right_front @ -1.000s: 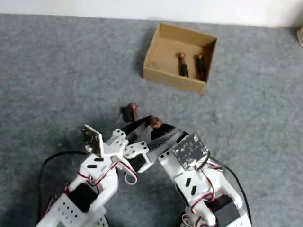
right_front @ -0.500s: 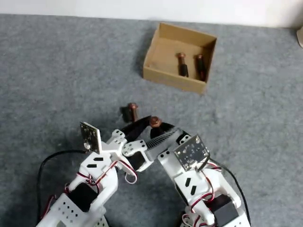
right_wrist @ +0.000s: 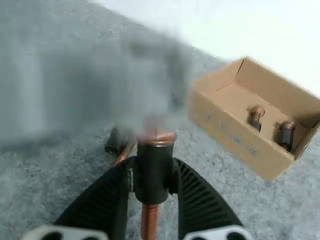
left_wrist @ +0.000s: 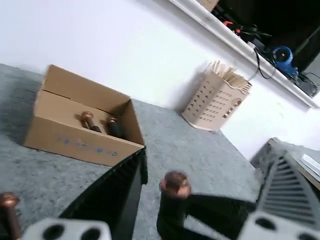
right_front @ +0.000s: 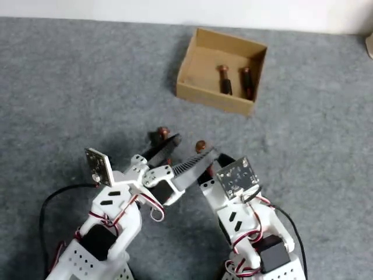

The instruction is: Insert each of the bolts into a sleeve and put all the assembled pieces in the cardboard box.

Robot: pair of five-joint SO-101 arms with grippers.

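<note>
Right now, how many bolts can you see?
4 bolts: two in the cardboard box, a sleeved bolt in the right gripper, one lying on the table. The arms may hide others.

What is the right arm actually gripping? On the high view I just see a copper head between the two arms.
Observer: The right wrist view shows the right fingers shut on a black sleeve with the bolt through it, head on top and shaft poking out below.
Operator: Has the left arm got hold of it too?
Observer: No. In the left wrist view the left fingers stand open, not clamping the sleeve.
</note>
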